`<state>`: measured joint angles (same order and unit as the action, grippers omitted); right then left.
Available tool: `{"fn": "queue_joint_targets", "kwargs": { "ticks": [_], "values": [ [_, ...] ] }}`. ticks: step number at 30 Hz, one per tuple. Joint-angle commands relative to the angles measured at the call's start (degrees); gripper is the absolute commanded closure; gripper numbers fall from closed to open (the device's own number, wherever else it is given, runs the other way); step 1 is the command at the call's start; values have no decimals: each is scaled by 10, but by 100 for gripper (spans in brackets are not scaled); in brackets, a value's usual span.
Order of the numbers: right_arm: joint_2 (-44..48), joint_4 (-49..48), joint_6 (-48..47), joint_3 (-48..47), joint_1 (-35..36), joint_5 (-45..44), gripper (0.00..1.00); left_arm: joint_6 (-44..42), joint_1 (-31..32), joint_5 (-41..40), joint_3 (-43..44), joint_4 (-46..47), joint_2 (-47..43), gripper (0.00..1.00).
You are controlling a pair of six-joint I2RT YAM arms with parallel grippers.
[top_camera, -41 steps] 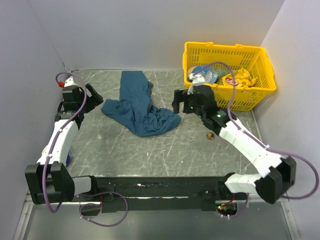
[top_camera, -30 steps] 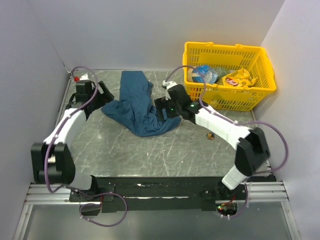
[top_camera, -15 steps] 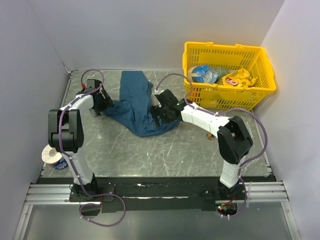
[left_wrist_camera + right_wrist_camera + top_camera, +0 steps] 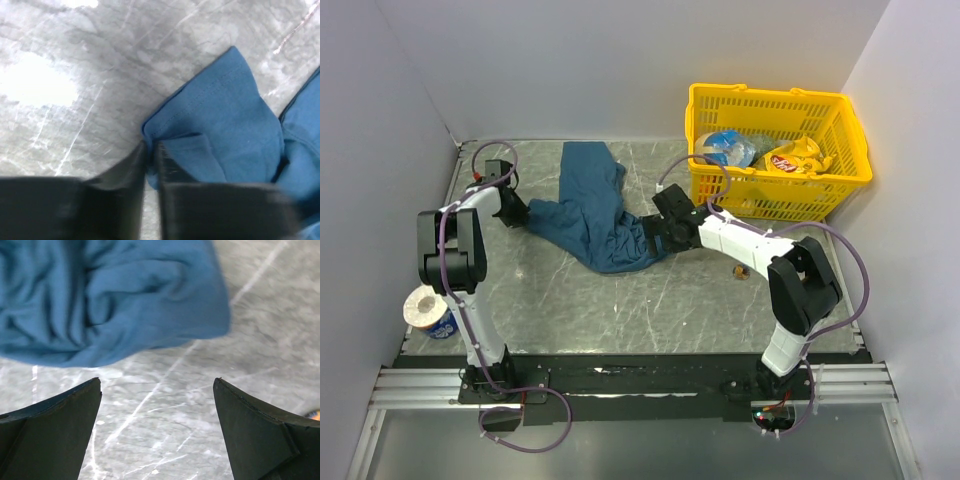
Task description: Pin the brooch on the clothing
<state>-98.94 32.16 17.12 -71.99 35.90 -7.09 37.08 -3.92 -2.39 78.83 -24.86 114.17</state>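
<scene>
The clothing [image 4: 592,213], a dark teal-blue T-shirt, lies crumpled at the middle back of the table. My left gripper [image 4: 521,213] is at its left corner, shut on a fold of the hem [image 4: 151,150]; the cloth [image 4: 225,115] spreads away to the right of the fingers. My right gripper [image 4: 654,235] sits low at the shirt's right edge, wide open with only bare table between its fingertips [image 4: 156,385], the bunched cloth [image 4: 110,300] just ahead. The brooch [image 4: 741,271], a tiny orange-brown speck, lies on the table just in front of the right forearm; its edge [image 4: 314,415] peeks in beside the right finger.
A yellow basket [image 4: 840,120] with packets stands at the back right. A roll of tissue [image 4: 425,310] sits at the left edge by the left arm. White walls close off the left, back and right of the grey marbled table [image 4: 620,300].
My left gripper has closed on the shirt's left corner. The right gripper has come down by the shirt's edge, still open.
</scene>
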Motion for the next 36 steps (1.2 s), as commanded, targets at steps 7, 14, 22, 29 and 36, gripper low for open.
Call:
{"fn": "queue_joint_targets", "kwargs": {
  "ticks": [7,14,22,29,36],
  "values": [
    [-33,-77,48,18,-24,-60,3,-2,2,28,-5,23,-34,99],
    [-42,-110,43,18,-28,-29,83,-5,2,26,-36,21,-115,99],
    [65,-90,33,23,-29,-40,100,-29,-12,13,-28,3,-232,99],
    [99,-86,48,35,-29,-34,100,-32,-18,26,0,-24,-303,99],
    [44,-118,50,53,-29,87,45,-32,-30,32,-34,-33,-339,99]
  ]
}}
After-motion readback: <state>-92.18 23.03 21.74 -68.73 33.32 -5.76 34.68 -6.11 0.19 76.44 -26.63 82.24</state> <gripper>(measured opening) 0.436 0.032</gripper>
